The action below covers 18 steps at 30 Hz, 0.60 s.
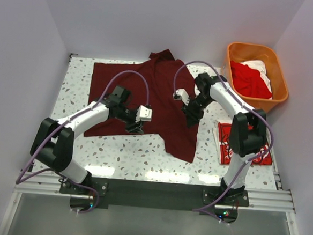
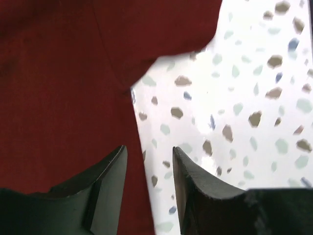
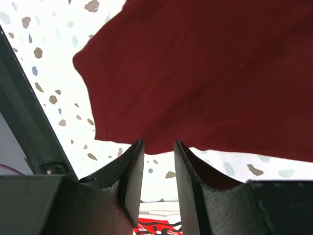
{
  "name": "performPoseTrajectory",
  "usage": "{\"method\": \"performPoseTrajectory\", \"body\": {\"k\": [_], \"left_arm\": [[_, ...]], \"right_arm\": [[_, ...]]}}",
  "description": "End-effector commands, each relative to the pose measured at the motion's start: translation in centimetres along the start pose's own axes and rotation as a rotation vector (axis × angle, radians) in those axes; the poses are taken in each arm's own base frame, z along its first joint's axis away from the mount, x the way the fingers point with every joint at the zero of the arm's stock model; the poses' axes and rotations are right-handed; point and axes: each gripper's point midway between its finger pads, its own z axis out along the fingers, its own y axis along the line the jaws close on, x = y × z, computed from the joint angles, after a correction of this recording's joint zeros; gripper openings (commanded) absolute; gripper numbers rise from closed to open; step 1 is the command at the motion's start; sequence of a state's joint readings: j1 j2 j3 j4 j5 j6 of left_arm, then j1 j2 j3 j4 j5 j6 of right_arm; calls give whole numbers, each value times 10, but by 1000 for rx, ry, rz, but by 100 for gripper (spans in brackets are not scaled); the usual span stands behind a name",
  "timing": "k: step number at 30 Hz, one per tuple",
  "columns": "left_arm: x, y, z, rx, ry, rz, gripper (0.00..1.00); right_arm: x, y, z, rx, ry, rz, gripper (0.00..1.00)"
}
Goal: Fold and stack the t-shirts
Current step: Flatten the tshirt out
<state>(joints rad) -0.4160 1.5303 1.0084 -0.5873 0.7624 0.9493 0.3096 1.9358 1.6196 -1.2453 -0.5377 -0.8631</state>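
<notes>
Maroon t-shirt (image 1: pixel 147 90) spread flat, soft, light, likely to sag. Left gripper (image 2: pixel 149 152) and right gripper (image 3: pixel 159 144) parted, empty, apparently above its edges. Best pinched at 2 corners.

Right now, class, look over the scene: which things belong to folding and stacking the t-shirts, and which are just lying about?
Job in hand: maroon shirt, spread flat; folded red shirt, printed, at the right; red shirt and white shirt, both heaped together, waiting.
Just lying about: basket that holds those two; table.
</notes>
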Motion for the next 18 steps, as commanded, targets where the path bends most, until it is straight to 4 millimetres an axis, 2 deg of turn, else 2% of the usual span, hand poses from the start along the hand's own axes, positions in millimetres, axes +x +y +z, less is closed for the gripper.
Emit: {"method": "performPoseTrajectory", "body": {"k": [1, 2, 3, 4, 5, 7, 8, 14, 18], "left_arm": [[-24, 33, -13, -84, -177, -113, 47], [-29, 41, -24, -123, -238, -194, 47], [-33, 44, -35, -140, -298, -241, 47], [-22, 58, -55, -212, -331, -312, 49], [-16, 59, -61, -241, -354, -370, 49], [-8, 62, -78, -325, -336, -385, 50], [-1, 57, -78, -332, -312, -392, 51], [25, 44, -89, -425, -219, -425, 52], [31, 42, -95, -460, -200, -428, 52]], "right_arm": [[-5, 38, -3, 14, -6, -47, 35], [-12, 52, -4, 65, -6, -77, 36], [-14, 58, -1, 91, -9, -89, 37], [-12, 59, 11, 120, -9, -101, 38], [-20, 75, 16, 133, -16, -134, 39], [-21, 74, 32, 200, -10, -160, 42], [-26, 87, 42, 195, -3, -185, 43], [-29, 109, 87, 210, 82, -263, 50], [-33, 101, 111, 241, 103, -283, 51]]}}
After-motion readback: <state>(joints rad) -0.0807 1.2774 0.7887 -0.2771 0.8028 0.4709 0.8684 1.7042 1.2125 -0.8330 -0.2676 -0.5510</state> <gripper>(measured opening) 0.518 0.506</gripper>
